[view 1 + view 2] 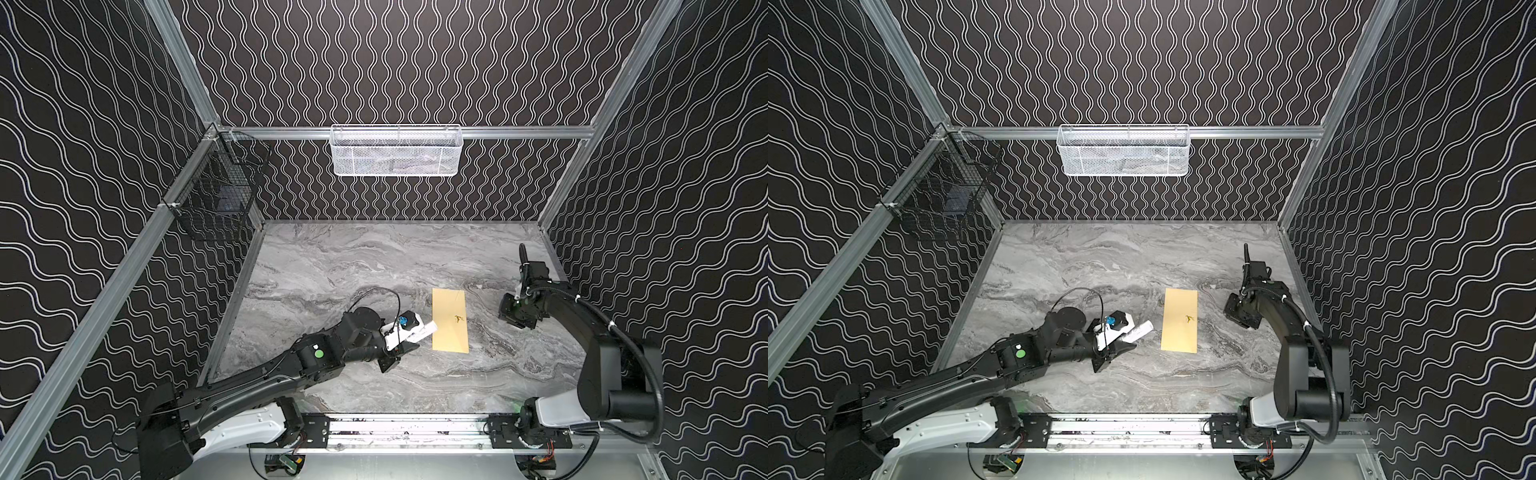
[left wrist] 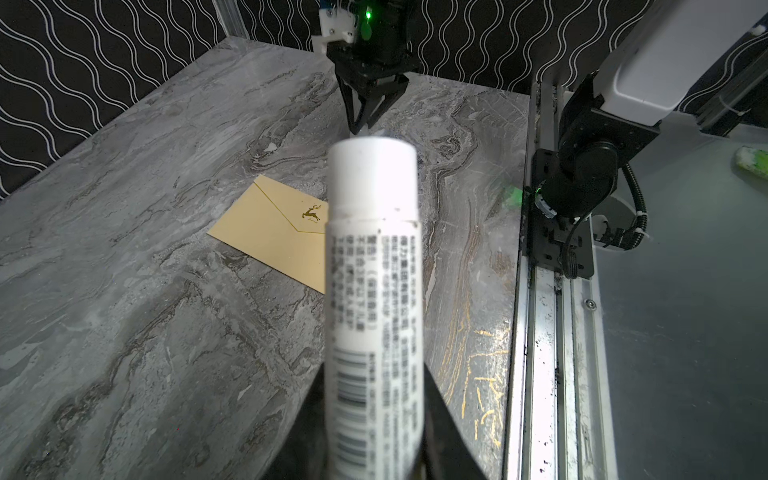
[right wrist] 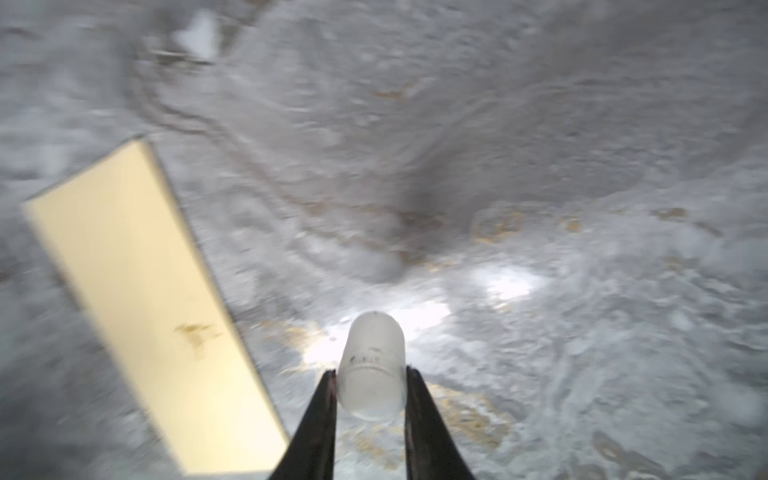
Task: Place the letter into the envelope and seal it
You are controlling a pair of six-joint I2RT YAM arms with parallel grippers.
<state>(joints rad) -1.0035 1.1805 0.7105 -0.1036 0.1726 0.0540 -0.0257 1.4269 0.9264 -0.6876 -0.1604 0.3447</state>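
Observation:
The tan envelope [image 1: 450, 322] [image 1: 1180, 322] lies flat on the marble table, flap closed, with its gold deer mark facing up [image 2: 274, 232] [image 3: 137, 291]. The letter is out of view. To the left of the envelope, my left gripper [image 1: 409, 334] [image 1: 1123, 332] [image 2: 374, 374] is shut on a white cylindrical tube [image 1: 422, 331] [image 2: 374, 257] that points toward the envelope. My right gripper [image 1: 517, 324] [image 2: 361, 124] [image 3: 371, 374] hangs low over the table to the right of the envelope. It is shut on a small translucent white cap [image 3: 372, 370].
A white mesh basket [image 1: 397, 149] hangs on the back wall and a black wire basket [image 1: 216, 187] on the left wall. A metal rail [image 1: 407, 428] carrying both arm bases runs along the front edge. Patterned walls enclose the table.

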